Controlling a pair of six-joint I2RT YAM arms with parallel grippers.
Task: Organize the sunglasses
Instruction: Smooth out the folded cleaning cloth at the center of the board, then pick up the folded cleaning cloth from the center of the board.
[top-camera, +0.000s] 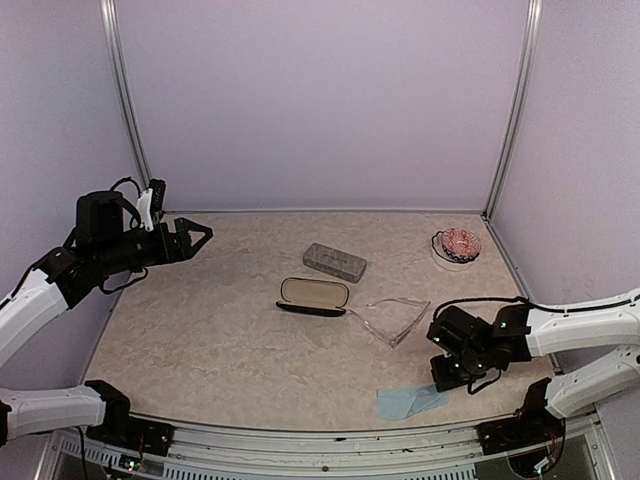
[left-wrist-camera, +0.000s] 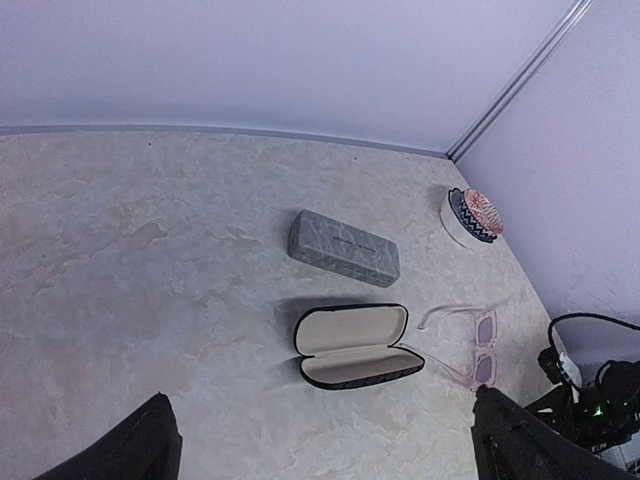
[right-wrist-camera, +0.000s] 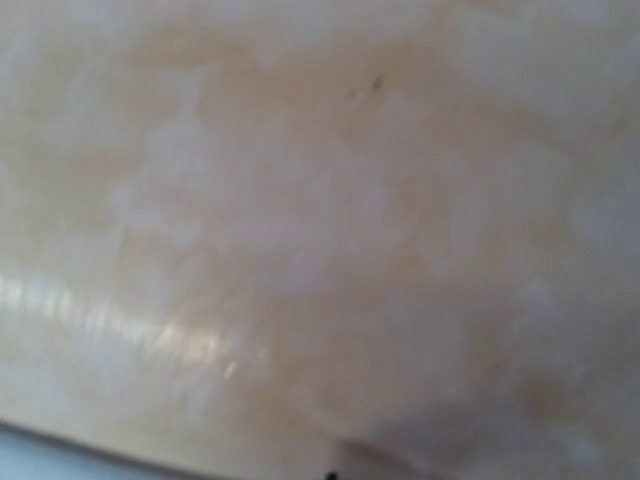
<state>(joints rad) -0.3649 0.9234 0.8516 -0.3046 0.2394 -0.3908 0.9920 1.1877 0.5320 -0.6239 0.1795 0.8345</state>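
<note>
The clear, pale-pinkish sunglasses (top-camera: 394, 319) lie unfolded on the table right of centre, and they show in the left wrist view (left-wrist-camera: 468, 346) too. The dark wire-frame sunglasses are out of view. My left gripper (top-camera: 202, 241) is open and empty, held high over the table's left side, its two dark fingertips (left-wrist-camera: 130, 448) at the bottom corners of its wrist view. My right gripper (top-camera: 446, 377) points down close to the table, right of the clear pair. Its wrist view is only blurred tabletop (right-wrist-camera: 320, 220), with no fingers showing.
An open black oval case (top-camera: 313, 296) with pale lining lies at the centre, also in the left wrist view (left-wrist-camera: 354, 346). A closed grey case (top-camera: 334, 262) lies behind it. A small white bowl (top-camera: 456, 246) stands at the back right. A light blue cloth (top-camera: 410, 402) lies by the front edge.
</note>
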